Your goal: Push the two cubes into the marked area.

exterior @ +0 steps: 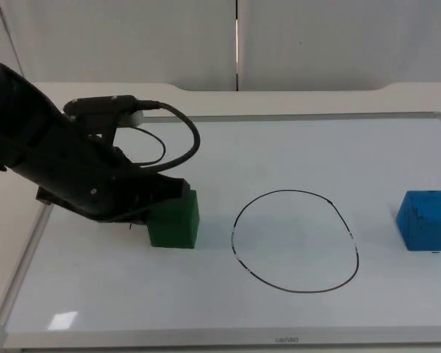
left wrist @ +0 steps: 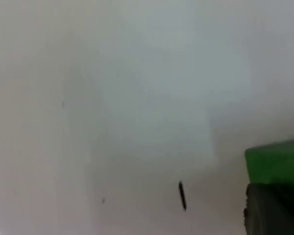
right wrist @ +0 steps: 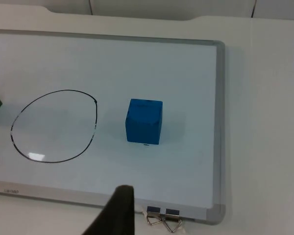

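Note:
A green cube sits on the whiteboard, a short way left of the black hand-drawn ring that marks the area. My left gripper presses against the cube's left rear side; the cube lies right against it in the left wrist view. At the board's right side, outside the ring, rests a blue cube. The right wrist view looks down on this blue cube and the ring, with my right gripper held back beyond the board's near edge, waiting.
The whiteboard's metal frame runs around the work area. Binder clips sit at the frame beside the right gripper. A small black pen mark lies on the board near the green cube. The grey partition wall stands behind.

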### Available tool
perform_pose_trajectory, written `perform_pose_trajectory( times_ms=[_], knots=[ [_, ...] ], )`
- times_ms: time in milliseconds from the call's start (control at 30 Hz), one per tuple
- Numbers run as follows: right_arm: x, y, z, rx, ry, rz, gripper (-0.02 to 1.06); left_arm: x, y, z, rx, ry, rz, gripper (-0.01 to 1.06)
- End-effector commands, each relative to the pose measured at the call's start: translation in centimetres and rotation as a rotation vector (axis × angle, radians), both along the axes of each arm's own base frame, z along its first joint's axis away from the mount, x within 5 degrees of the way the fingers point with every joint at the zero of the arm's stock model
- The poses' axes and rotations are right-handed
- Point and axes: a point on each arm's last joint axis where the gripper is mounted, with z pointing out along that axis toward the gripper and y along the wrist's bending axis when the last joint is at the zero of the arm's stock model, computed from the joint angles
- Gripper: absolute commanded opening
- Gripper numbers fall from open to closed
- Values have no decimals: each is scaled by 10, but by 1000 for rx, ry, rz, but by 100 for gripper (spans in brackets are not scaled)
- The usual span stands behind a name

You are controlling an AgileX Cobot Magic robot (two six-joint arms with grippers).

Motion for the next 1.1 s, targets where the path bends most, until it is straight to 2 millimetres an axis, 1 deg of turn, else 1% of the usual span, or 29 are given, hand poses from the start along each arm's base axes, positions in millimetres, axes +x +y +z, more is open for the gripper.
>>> perform_pose_trajectory(
  times_ms=[0, 600, 733, 1067],
  knots=[
    [0, 0, 0, 3, -10, -4, 105, 7, -7, 4, -36, -4, -15, 0],
    [0, 0, 0, 3, -10, -4, 105, 6, -8, 4, -38, -1, -20, 0],
    [0, 0, 0, 3, -10, -4, 105, 4, -11, 4, -62, 20, -41, 0],
    [0, 0, 0, 3, -10, -4, 105, -1, -24, 4, -38, -1, -69, 0]
  ],
)
